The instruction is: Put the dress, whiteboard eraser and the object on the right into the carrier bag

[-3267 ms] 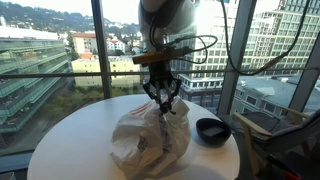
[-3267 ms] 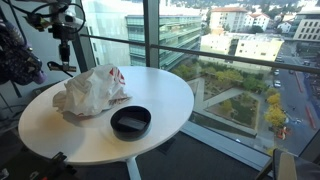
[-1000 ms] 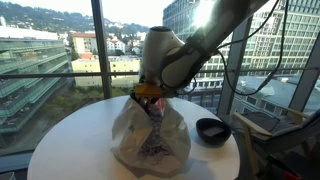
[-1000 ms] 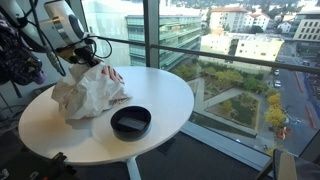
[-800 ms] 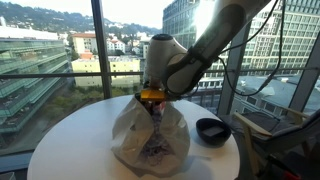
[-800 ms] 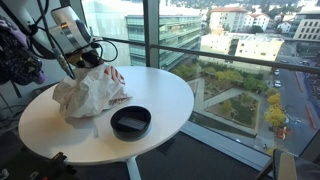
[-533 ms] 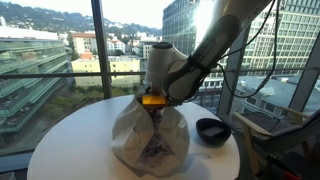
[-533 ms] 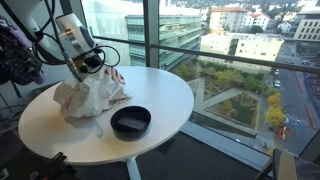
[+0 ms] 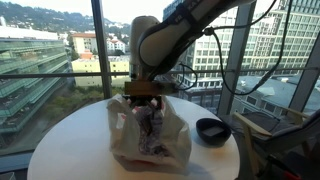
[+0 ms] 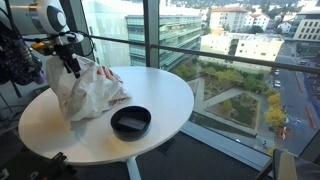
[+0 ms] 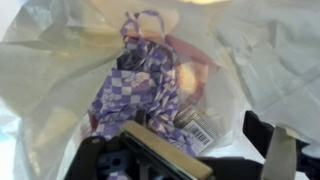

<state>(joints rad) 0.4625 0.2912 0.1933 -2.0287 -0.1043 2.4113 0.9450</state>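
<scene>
- Gripper [image 11: 214,158]: Robotiq two-finger claw with dark, angular housings. In the wrist view it points down into the mouth of the bag. Its fingers [image 11: 158,148] stand apart, with nothing clamped between them.
- Dress [image 11: 135,88]: soft cloth in a purple-and-white check, crumpled into a loose heap. It lies inside the bag directly under the claw. In an exterior view [image 9: 150,125] the check shows through the thin plastic.
- Barcode-labelled item [image 11: 200,127]: small and flat, with a white label carrying black bars. It lies inside the bag, touching the lower edge of the dress. It is possibly the whiteboard eraser, but the wrist view is too blurred to be sure.
- Carrier bag [image 9: 128,145]: thin, translucent white plastic, wrinkled, with reddish print on its side. It sits slumped on the table with its mouth open upward, and the claw is at the opening in both exterior views.
- Bowl [image 9: 212,129]: black, round and shallow with a matte finish. It sits upright on the table, outside the bag and near it but not touching.
- Table [image 10: 170,95]: round, with a smooth white top, carrying the bag and the bowl.
- Arm [image 9: 150,50]: white, rounded segments with black cabling, leaning over the bag from above.
- Windows [image 9: 60,60]: floor-to-ceiling glass with dark frames, and city buildings beyond.
</scene>
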